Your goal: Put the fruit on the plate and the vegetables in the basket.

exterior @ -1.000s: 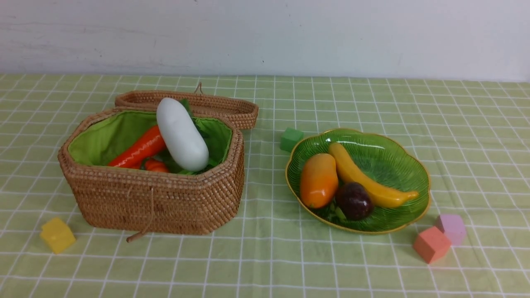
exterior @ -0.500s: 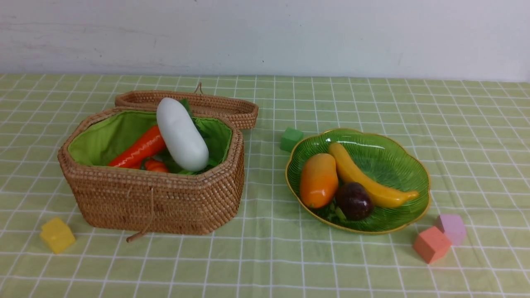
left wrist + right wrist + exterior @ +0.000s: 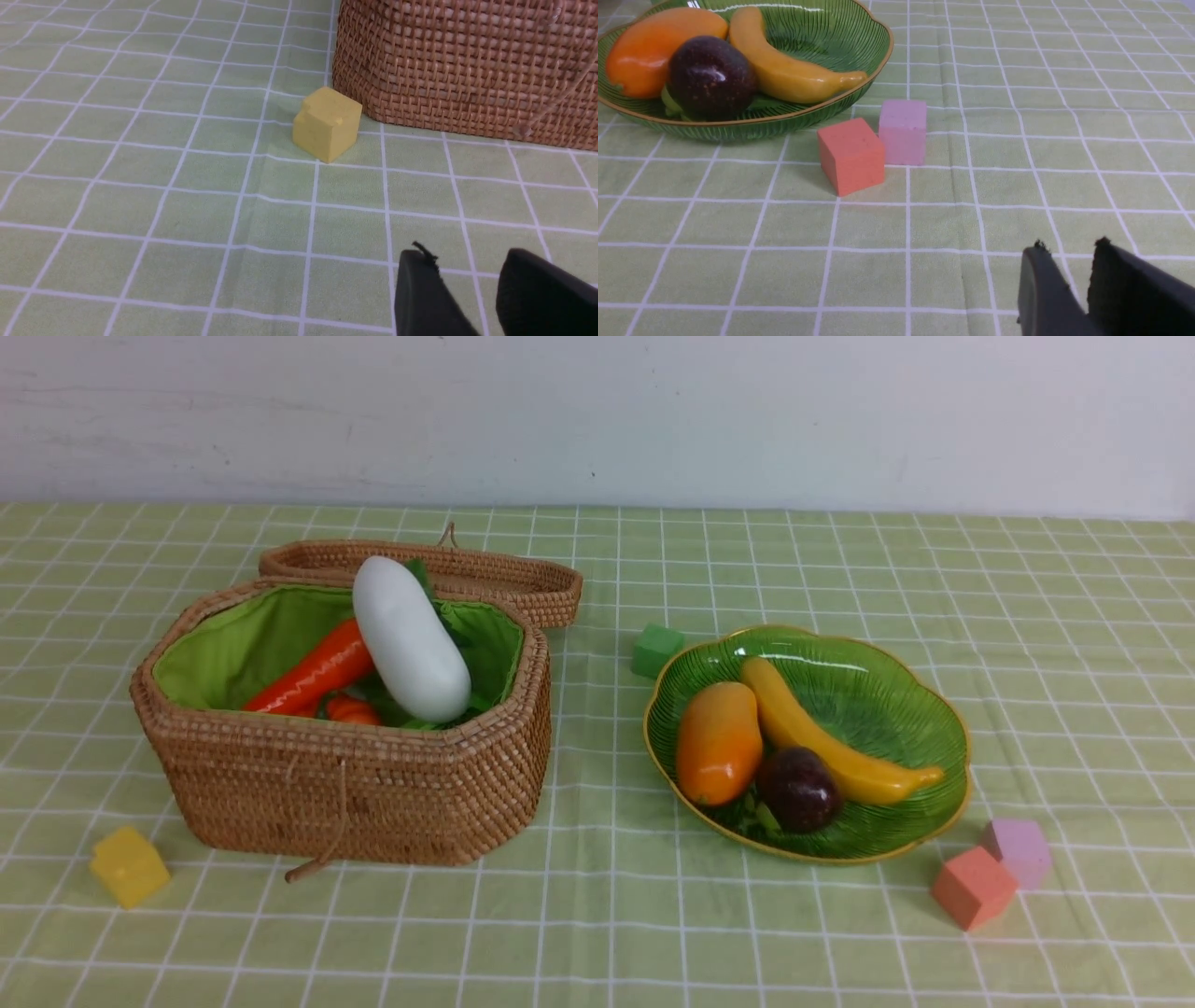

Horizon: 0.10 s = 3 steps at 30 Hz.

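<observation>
With both arms' fingers (image 3: 460, 289) (image 3: 1064, 280) parted and empty, could nudge coral foam cube (image 3: 851, 155) into ribbed green glass plate (image 3: 859, 28).

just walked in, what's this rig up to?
Nothing is being handled. The yellow toy banana, orange-yellow mango and dark purple mangosteen lie on the green glass plate. The white radish and orange carrot sit in the woven wicker basket. Left pincer and right pincer hang empty, jaws apart, low over the cloth.
</observation>
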Available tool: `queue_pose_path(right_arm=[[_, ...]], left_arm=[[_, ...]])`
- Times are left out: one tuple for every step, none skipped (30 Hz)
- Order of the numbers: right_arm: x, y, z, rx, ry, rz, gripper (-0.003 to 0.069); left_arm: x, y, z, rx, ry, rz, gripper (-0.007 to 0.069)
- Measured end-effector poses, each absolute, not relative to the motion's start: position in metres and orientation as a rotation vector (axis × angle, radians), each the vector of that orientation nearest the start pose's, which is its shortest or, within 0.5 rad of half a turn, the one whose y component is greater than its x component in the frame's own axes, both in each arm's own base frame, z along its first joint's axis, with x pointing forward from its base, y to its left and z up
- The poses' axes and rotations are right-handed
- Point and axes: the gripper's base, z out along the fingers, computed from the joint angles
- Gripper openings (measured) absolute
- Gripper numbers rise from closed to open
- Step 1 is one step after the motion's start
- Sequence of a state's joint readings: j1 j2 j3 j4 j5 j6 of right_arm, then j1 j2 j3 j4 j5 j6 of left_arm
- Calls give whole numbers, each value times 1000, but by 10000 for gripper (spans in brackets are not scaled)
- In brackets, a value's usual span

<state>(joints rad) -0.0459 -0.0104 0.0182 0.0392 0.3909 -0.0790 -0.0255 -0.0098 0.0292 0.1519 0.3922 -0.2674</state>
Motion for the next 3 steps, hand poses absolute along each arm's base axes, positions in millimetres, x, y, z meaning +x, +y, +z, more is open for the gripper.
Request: queue_pose_path(right_arm=[[52, -1, 173, -7, 1882, -47, 173], [52, -1, 173, -7, 1882, -47, 174], [52, -1, 173, -7, 1882, -47, 176]], left_arm=[[52, 4, 169, -135, 1886, -49, 239], [52, 4, 169, -135, 1886, -49, 239], [52, 4, 169, -135, 1886, -49, 239]])
